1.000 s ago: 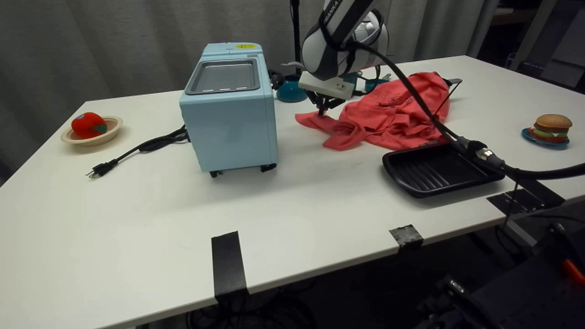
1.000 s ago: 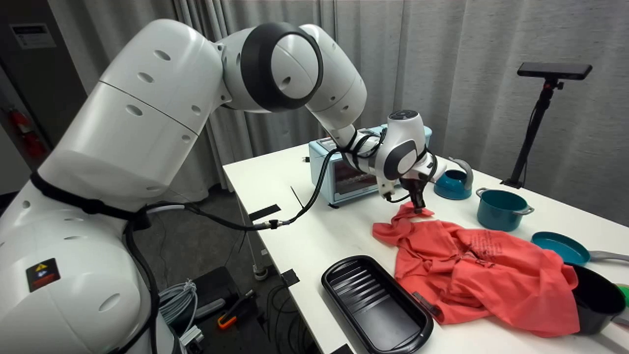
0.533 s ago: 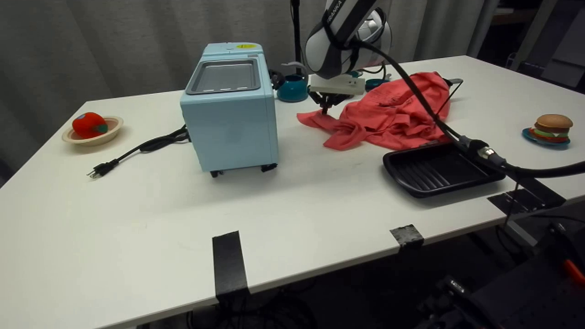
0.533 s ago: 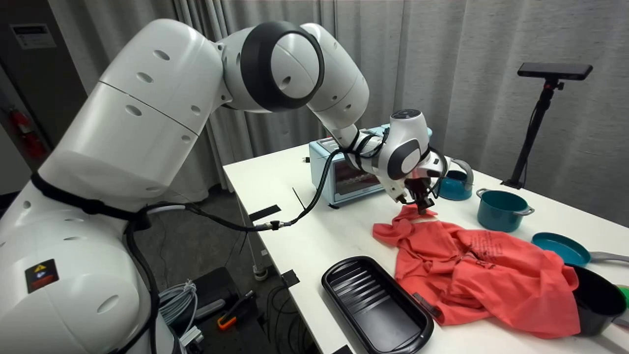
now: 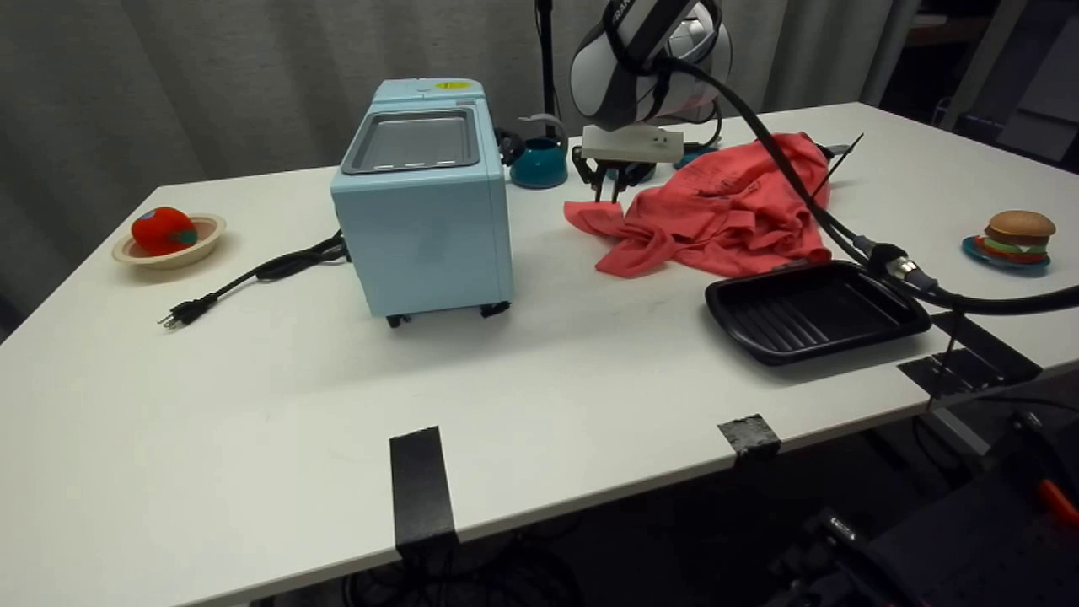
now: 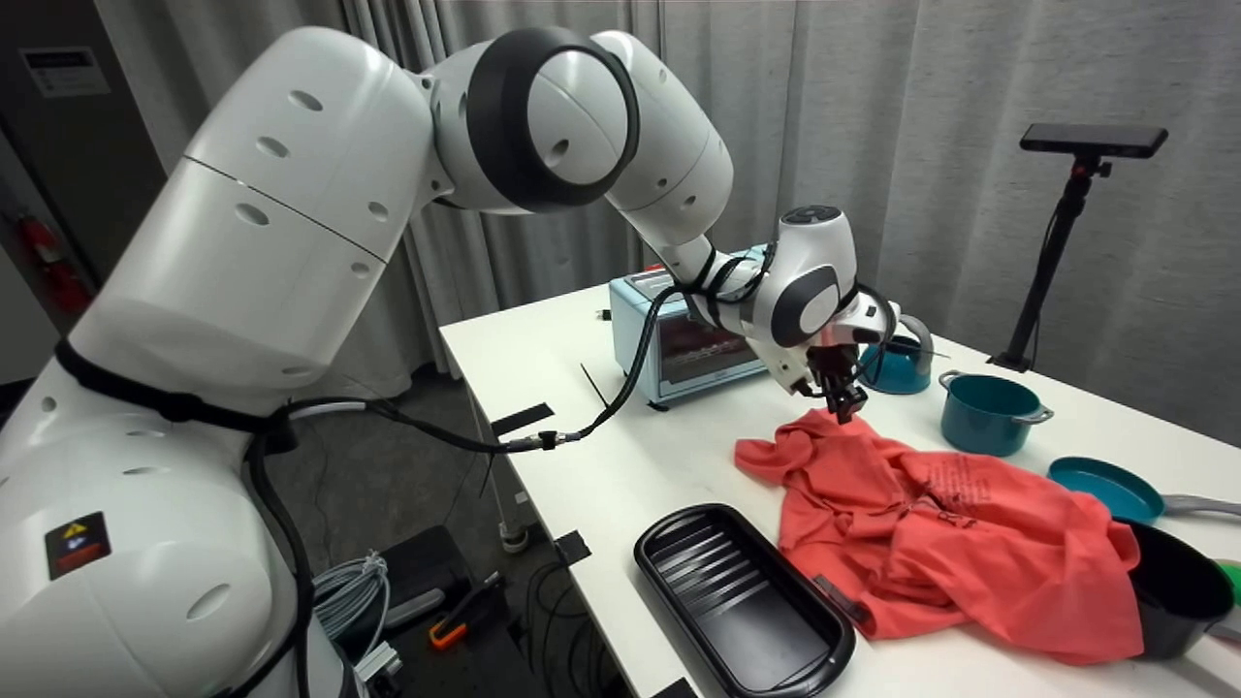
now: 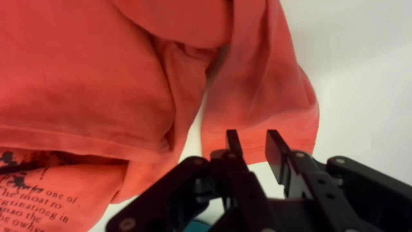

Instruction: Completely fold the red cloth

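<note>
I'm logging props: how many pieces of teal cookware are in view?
3, in an exterior view: a kettle nearest the toaster oven, a pot in the middle, and a frying pan beside the red cloth. Others may be hidden under the cloth.

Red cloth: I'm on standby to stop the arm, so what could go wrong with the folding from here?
Uneven folding: the red cloth is bunched and creased, so layers may shift instead of folding flat.
Missed grasp: the gripper stands open by a narrow end of the cloth, and closing there might catch only an edge.
Snagging: the cloth lies beside the black tray and the black pot, so a pull could drag either; whether it touches them is unclear.
</note>
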